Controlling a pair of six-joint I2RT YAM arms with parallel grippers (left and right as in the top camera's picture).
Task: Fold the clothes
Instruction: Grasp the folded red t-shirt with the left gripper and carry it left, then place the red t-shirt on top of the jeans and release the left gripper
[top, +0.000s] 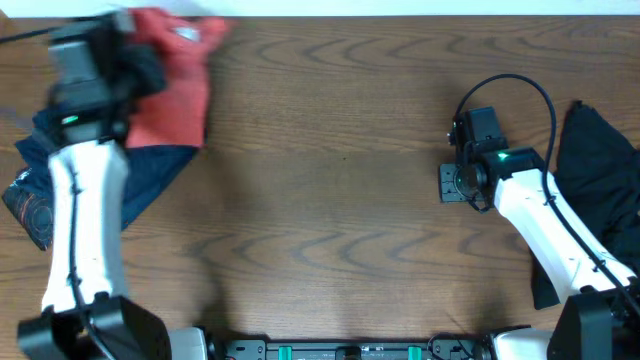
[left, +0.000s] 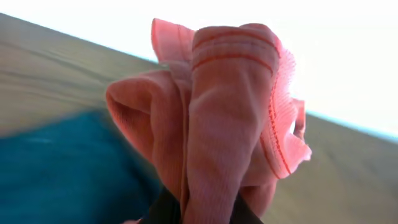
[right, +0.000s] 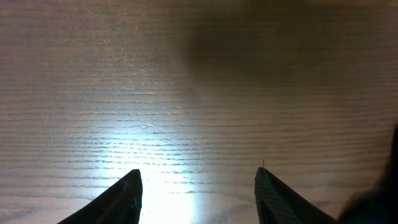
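The left hand (top: 135, 55) is up in the upper left corner of the overhead view, closed on a coral-red garment (top: 175, 100). That corner is blurred, so the grip shows better from the left wrist: the cloth is bunched into a thick wad between the 2 dark fingers (left: 163, 214). It rises in folds from them, and a ribbed hem with lines of red stitching curls over the top. From above, the rest of the red garment hangs or lies down and to the right of the hand, and its lower edge overlaps a navy garment (top: 150, 175).

The navy piece is spread on the wooden worktop (top: 330, 150) along the left side. It runs under the white left arm (top: 85, 220) to a point at the lower right, and a printed patch shows at the far left edge. In the left wrist view it is a blue blur at the lower left, beneath the red cloth.

The right hand (top: 452, 183) sits right of centre over bare wood. The white right arm (top: 540, 210) slants back to the lower right corner. Its 2 fingertips (right: 118, 202) stand apart at the bottom of the wrist view, holding nothing, with only lit wood grain between them.

A black garment (top: 600, 170) lies crumpled along the right edge, partly under that arm. It is well apart from the red and navy pieces.
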